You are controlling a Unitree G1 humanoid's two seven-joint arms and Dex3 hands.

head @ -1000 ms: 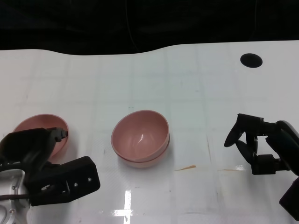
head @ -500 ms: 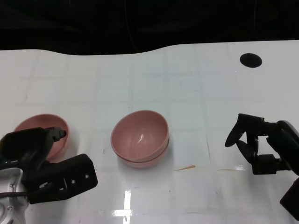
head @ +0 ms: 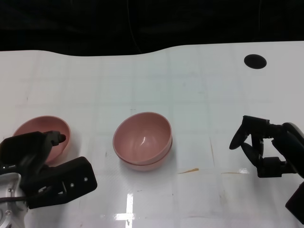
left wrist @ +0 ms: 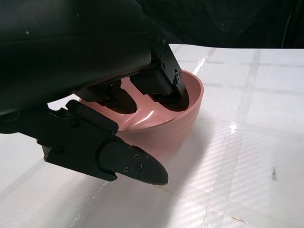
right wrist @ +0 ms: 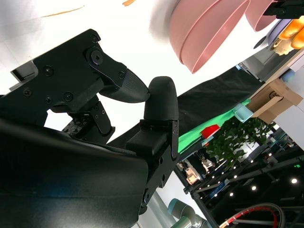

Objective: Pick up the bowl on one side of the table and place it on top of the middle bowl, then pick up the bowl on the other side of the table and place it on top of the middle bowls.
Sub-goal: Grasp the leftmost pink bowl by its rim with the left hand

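One pink bowl (head: 45,133) sits at the bench's (head: 199,95) left side with the left hand's (head: 42,171) fingers (left wrist: 161,90) dipped inside and thumb outside, not yet pinching — light, stiff, probably slick, best gripped across its rim — then the middle stack (head: 142,141), then the right hand (head: 266,149), fingers nearly closed and empty.

Bright overhead light washes the white bench (head: 199,95); a glare streak sits at 6 o'clock in the head view. Beyond its far edge, everything is black. Shadows beneath the stacked bowls (head: 142,140) are soft. The left wrist view is sharp, the bench overexposed at 3 o'clock.
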